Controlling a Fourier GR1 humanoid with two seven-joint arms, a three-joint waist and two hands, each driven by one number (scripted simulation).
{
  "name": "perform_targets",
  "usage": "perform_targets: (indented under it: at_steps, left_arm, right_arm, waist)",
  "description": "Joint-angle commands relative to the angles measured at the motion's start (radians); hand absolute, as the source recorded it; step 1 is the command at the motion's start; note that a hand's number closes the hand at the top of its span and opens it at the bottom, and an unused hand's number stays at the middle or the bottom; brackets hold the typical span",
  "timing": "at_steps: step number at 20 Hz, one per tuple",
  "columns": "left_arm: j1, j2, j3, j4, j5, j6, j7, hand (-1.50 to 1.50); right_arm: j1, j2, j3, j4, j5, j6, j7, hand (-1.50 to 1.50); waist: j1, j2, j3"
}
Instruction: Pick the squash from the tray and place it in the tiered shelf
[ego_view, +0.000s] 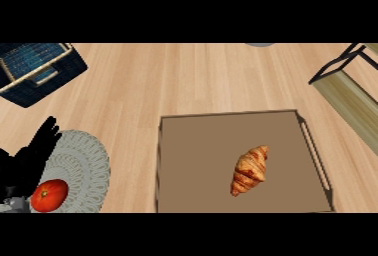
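A brown tray (221, 125) sits in the lower middle of the frame, on a light wooden counter (184, 80). It has a raised rim and a long handle on its right side. Inside the tray, a bit right of its middle, lies a golden croissant (249, 170). It lies on a slant, with its top end pointing to the upper right. I do not see a squash in the tray, only the croissant. At the right edge, near the top, there is the tiered shelf (347, 90). It has a thin black frame and a pale wooden board, and it stands well apart from the tray. In the upper left corner sits a dark blue basket (37, 70) with a light rim. At the lower left lies a round grey mat (81, 170) with a lacy edge. A red tomato (49, 195) rests on the lower left part of the mat. The robot's left hand (33, 155) shows at the left edge, black, with its fingers straight and pointing up, partly over the mat. It holds nothing and is just above the tomato. The right hand is nowhere in the frame.
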Motion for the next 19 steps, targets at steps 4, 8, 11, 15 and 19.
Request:
perform_targets:
  at_steps: [4,8,11,15,19]
  left_arm:
    - [-0.004,0.022,0.026,-0.03,0.015,-0.003,0.042,0.0]
    - [0.007,-0.001,0.02,0.021,-0.001,0.006,-0.002,0.0]
    - [0.039,0.009,0.028,-0.036,-0.002,0.014,0.024,0.0]
    - [0.073,-0.005,0.032,-0.023,-0.005,0.018,-0.002,0.0]
    - [0.056,0.039,0.079,-0.012,0.038,-0.006,0.042,0.0]
  right_arm:
    - [0.042,-0.08,-0.087,-0.34,-0.125,0.201,0.129,-1.5]
    - [0.002,-0.172,-0.12,-0.497,-0.135,0.366,0.276,-1.5]
    - [0.024,-0.231,-0.21,-0.551,-0.204,0.537,0.301,-1.5]
    - [0.029,-0.255,-0.31,-0.607,-0.274,0.682,0.308,-1.5]
    - [-0.006,-0.336,-0.421,-0.607,-0.356,0.8,0.272,-1.5]
  waist:
    - [-0.019,-0.006,-0.001]
    - [-0.036,-0.01,-0.003]
    - [-0.049,-0.02,-0.002]
    - [-0.079,-0.031,-0.003]
    - [-0.108,-0.041,-0.004]
